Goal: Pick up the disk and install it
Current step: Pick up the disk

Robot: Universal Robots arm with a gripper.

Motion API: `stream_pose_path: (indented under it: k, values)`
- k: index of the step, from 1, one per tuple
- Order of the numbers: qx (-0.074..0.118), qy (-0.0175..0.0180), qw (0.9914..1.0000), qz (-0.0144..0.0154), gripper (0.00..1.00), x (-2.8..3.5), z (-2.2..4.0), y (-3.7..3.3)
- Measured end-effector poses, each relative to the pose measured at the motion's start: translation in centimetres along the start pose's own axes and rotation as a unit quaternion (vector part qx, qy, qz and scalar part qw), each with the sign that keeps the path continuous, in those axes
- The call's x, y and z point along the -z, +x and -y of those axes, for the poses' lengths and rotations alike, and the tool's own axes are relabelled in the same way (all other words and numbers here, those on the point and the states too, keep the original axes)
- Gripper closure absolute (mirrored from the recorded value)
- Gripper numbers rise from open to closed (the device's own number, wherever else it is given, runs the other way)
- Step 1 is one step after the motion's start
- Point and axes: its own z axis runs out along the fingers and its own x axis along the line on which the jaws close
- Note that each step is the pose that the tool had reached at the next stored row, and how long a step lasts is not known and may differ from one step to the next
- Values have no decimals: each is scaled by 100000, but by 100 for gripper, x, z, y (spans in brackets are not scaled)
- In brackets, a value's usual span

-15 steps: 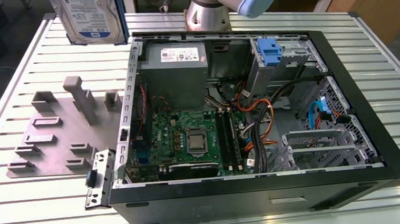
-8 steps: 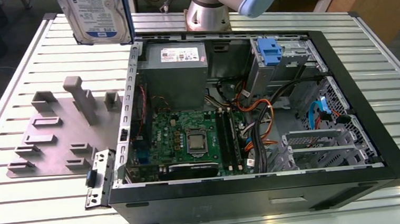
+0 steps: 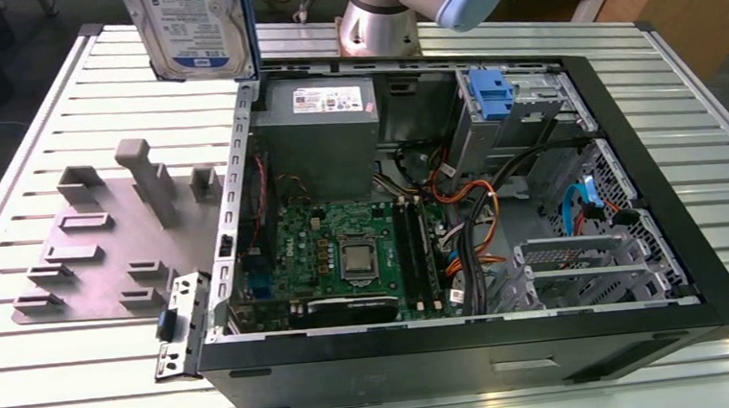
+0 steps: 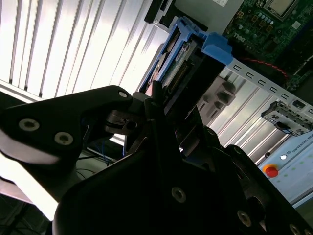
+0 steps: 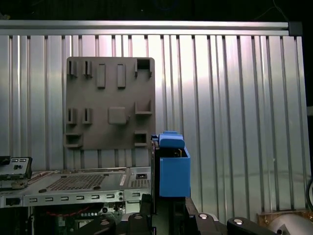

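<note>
Black hand (image 4: 155,110) clamps the disk (image 3: 189,24) upright, its blue-and-white label (image 3: 204,50) showing.

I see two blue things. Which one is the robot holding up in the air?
The disk, silver with a blue frame and a label, gripped by the tool above the table. The small blue latch sits inside the computer case.

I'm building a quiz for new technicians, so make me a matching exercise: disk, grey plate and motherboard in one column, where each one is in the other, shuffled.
Things:
1 disk
2 grey plate
3 motherboard

Places:
A flat on the table beside the case
B inside the open case
C held up in the jaws

Pairs: 1-C, 2-A, 3-B
</note>
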Motion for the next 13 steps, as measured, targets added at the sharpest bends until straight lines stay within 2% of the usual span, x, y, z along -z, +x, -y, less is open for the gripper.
stream_pose_path:
  k: [5, 13]
  values:
    - [-1, -3, 100000, 0, 65, 2, 41, -2]
    - [-3, 0, 100000, 3, 65, 1, 43, -2]
